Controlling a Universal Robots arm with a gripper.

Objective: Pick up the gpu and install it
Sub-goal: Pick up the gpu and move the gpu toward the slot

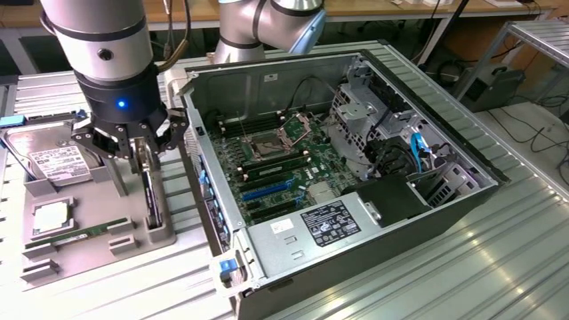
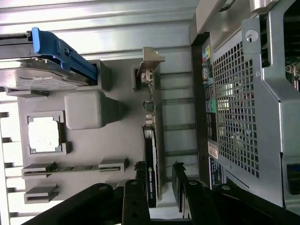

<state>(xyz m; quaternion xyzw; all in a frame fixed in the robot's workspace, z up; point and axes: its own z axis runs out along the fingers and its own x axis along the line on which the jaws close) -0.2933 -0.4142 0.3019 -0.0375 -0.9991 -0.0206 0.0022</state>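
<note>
- My gripper (image 1: pixel 146 163) sits in the left middle of the exterior view, hanging straight down from the arm over the grey fixture tray (image 1: pixel 106 207).
- The gpu (image 1: pixel 154 200) stands on its edge in a slot of that tray, directly under the gripper and just beside the open computer case (image 1: pixel 356 267).
- In the wrist view, the gripper (image 2: pixel 158 165) is part open and straddles one end of the gpu (image 2: pixel 151 140), with one finger on each side of the card.
- One finger (image 2: pixel 139 185) looks very close to the board. I cannot tell whether it touches; the other stands clear of it.
- The card's silver bracket (image 2: pixel 152 61) is at the far end from the fingers.
- The tray also holds a hard drive (image 1: pixel 55 163) at the exterior view's left, a processor (image 1: pixel 52 217) below it, and a green memory stick (image 1: pixel 76 235).
- The motherboard (image 1: pixel 280 157) lies exposed inside the case at frame centre.
</note>
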